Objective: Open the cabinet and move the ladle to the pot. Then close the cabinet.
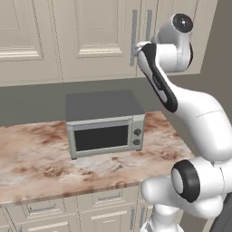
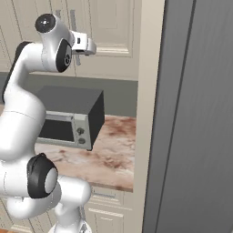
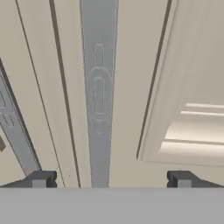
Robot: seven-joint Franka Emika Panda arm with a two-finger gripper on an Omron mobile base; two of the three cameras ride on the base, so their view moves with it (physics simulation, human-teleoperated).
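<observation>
The gripper [image 3: 111, 179] is seen with jaws spread wide and nothing held, straddling the grey bar handle [image 3: 99, 87] of the closed cabinet [image 1: 97, 41] above a countertop microwave [image 1: 105, 123].

- We see the cabinet [image 1: 97, 38], cream with raised-panel doors, shut on the wall above the counter.
- Its long grey bar handle [image 3: 99, 94] stands upright.
</observation>
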